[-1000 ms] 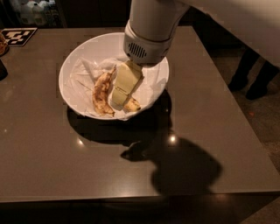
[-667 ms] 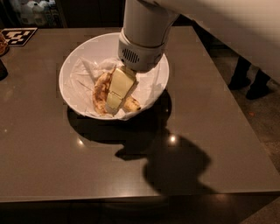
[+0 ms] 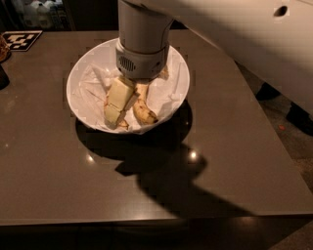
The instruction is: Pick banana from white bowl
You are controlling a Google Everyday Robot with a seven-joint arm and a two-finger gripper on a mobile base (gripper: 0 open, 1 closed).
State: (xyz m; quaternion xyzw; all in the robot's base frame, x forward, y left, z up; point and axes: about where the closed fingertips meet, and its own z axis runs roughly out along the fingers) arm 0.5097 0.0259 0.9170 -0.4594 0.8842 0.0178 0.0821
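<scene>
Dark brown glossy table [image 3: 234, 161], black-and-white patterned marker card [image 3: 22, 40] lying flat at its far left corner, small dark object [image 3: 2, 78] cut off at the left edge, pale containers [image 3: 36, 12] beyond the far edge.

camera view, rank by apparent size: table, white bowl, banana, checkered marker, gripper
1. table
2. white bowl
3. banana and checkered marker at the table's far corner look about alike, so they are not ranked against each other.
Unranked: the gripper, down in the bowl beside the banana, is nearer the camera.
</scene>
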